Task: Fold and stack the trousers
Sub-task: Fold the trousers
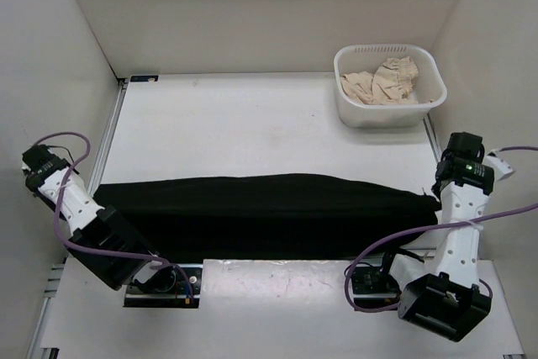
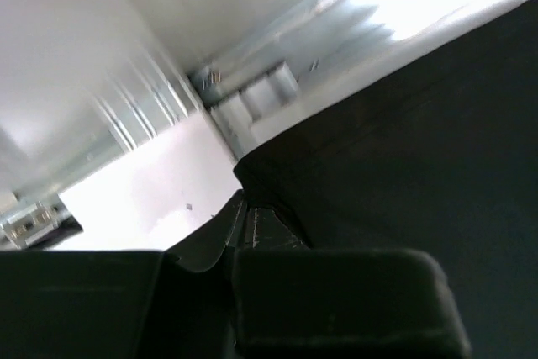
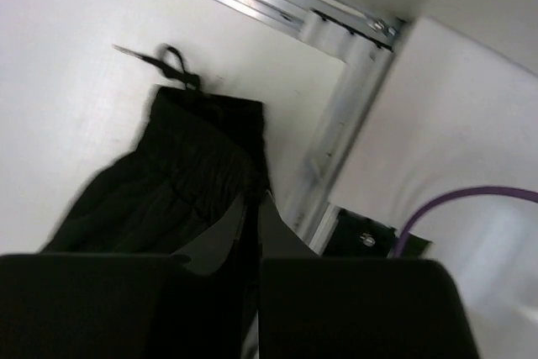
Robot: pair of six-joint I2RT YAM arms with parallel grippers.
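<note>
The black trousers (image 1: 269,212) lie stretched in a long band across the near half of the table, from left to right. My left gripper (image 1: 102,204) is at their left end. In the left wrist view its fingers (image 2: 238,212) are shut on a corner of the black fabric (image 2: 403,149). At the right end, my right gripper (image 1: 435,199) is also pinched on the cloth. In the right wrist view its fingertips (image 3: 255,203) are together on the gathered waist (image 3: 168,182), with a drawstring (image 3: 172,60) trailing past it.
A white basket (image 1: 387,50) holding a beige garment (image 1: 382,83) stands at the back right corner. White walls close in the table on the left, back and right. The arm bases and purple cables (image 1: 395,245) sit along the near edge.
</note>
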